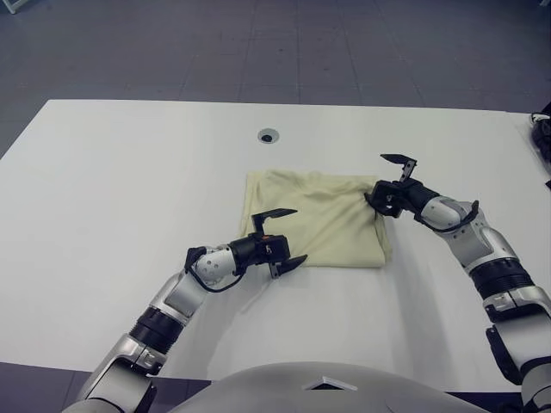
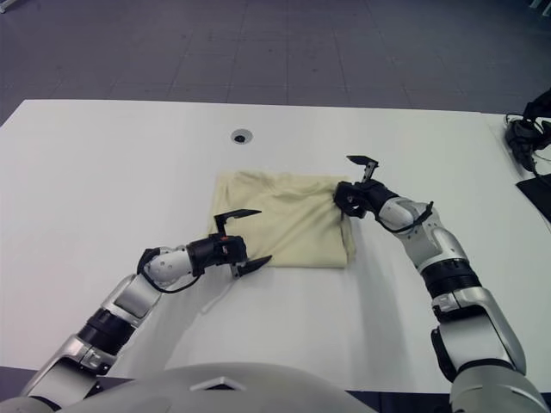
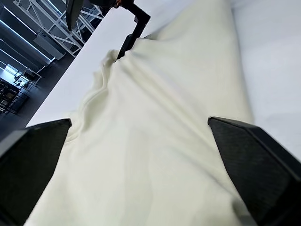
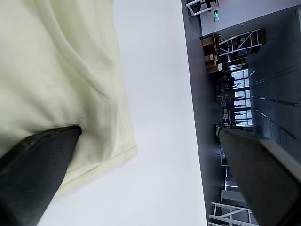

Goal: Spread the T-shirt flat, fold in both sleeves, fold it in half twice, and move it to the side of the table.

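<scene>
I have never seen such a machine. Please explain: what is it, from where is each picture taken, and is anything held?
It is a humanoid robot with two arms, each ending in a two-finger gripper. The two wide pictures come from cameras in its head, looking down on a white table. The two close pictures come from cameras on its wrists. On the table lies a pale yellow T-shirt, folded to a rough square. The left gripper is open at the shirt's near left corner; the right gripper is open at its far right corner. Nothing is held.

Pale yellow T-shirt (image 1: 314, 218), white table (image 1: 120, 189)
</scene>
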Controlling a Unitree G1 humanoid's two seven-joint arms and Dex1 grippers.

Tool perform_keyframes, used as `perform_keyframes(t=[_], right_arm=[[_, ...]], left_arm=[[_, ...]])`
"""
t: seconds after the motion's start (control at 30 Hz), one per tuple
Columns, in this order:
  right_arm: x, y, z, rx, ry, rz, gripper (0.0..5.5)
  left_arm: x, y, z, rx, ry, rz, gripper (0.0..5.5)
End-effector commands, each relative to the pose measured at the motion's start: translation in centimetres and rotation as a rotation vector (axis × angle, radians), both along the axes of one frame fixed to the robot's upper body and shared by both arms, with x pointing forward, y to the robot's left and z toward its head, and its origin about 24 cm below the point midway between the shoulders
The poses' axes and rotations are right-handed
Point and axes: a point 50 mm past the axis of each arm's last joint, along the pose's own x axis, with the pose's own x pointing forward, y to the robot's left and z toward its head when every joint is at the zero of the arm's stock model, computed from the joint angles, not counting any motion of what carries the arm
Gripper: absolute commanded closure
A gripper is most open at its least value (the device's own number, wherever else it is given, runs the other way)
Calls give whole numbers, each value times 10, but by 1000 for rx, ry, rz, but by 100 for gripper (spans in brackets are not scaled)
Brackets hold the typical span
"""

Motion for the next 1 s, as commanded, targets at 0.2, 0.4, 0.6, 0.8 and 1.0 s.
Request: perform_keyframes(t=[0.2, 0.4, 0.6, 0.8, 1.0], right_arm=[[-35, -2, 1, -39, 328, 82, 11], [-59, 7, 24, -66, 429, 182, 11], [-92, 29, 16, -134, 526, 317, 11], [-122, 53, 14, -123, 596, 438, 11], [-145, 90, 37, 85, 702, 574, 11]], left_arm=[[30, 27, 44, -161, -104, 187, 10], [26, 43, 90, -305, -128, 221, 10], [22, 60, 88, -211, -104, 260, 10], [28, 80, 82, -89, -117, 364, 10], [22, 101, 57, 162, -52, 394, 10]])
